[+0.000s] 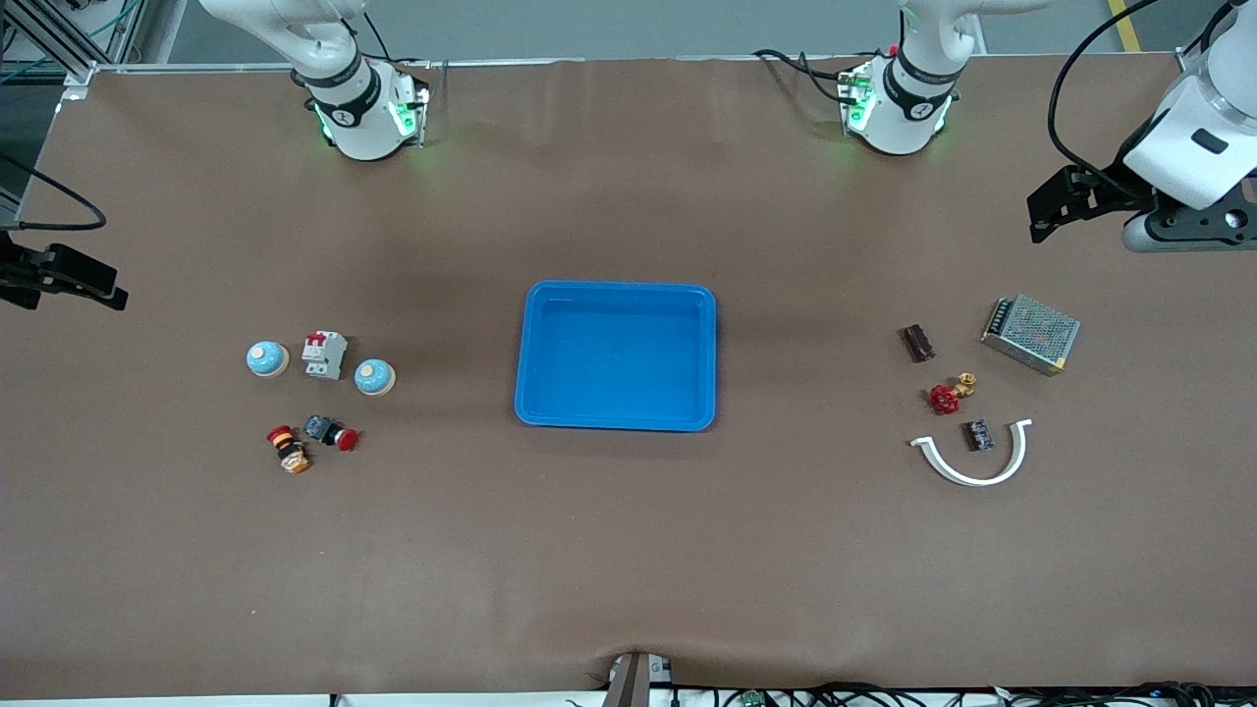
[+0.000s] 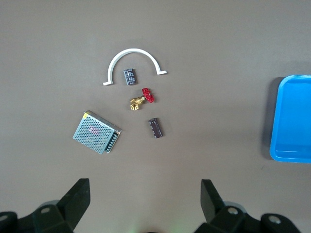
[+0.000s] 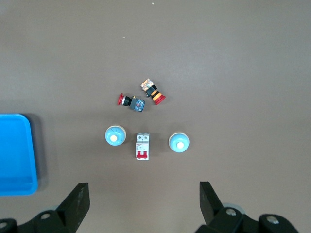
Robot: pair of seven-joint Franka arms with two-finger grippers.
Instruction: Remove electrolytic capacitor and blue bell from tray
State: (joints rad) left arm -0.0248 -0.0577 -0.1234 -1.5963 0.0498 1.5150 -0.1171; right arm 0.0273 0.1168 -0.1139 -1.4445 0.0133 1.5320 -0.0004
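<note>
Two pale blue domed bells [image 1: 266, 358] [image 1: 374, 377] sit toward the right arm's end of the table from the blue tray [image 1: 617, 291]; the dark brown capacitor [image 1: 919, 343] lies toward the left arm's end. The right gripper [image 1: 59, 278] and left gripper [image 1: 1075, 201] hang spread and empty above the brown table [image 1: 609, 550].

Blue tray [image 2: 291, 121] cut off by both wrist views (one end only), left arm [image 1: 1193, 137] partly out of frame
</note>
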